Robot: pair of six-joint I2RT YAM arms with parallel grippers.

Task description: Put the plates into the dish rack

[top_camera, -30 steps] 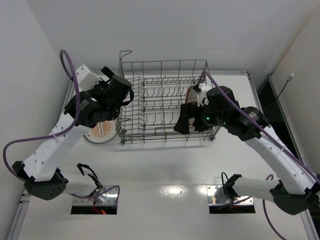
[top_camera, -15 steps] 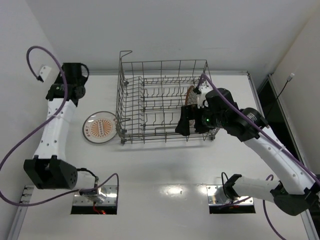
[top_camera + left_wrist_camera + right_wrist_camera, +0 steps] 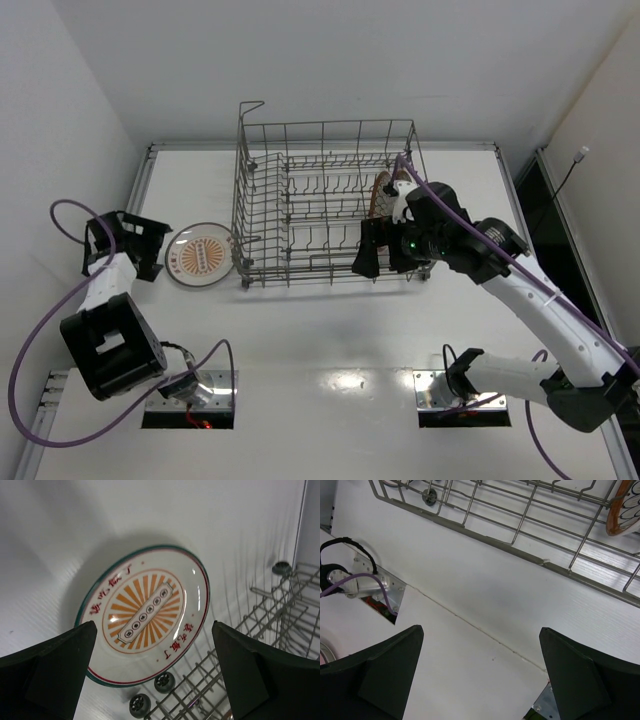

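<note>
- Remotely, I watched both claws stand empty around the dish rack, the grey wire basket set on the white table.
- Just beside the rack's left wall, the sunburst plate lay flat and face up on the table. Its orange rays and red characters were plain in my left wrist view, with two of the rack's small wheels close to its rim.
- Farther left of the rack, beyond that plate, the left gripper was spread wide and held nothing. Its two dark fingers framed the plate from above without touching it.
- Inside the rack, near its right end, a brown-rimmed plate stood on edge among the upright tines. I could not tell whether another stood behind it.
- At the rack's front right corner, the right gripper hovered with its jaws spread and nothing between them. My right wrist view showed the rack's front rail, bare table beneath it, and the petal-patterned edge of the standing plate at the upper right.
</note>
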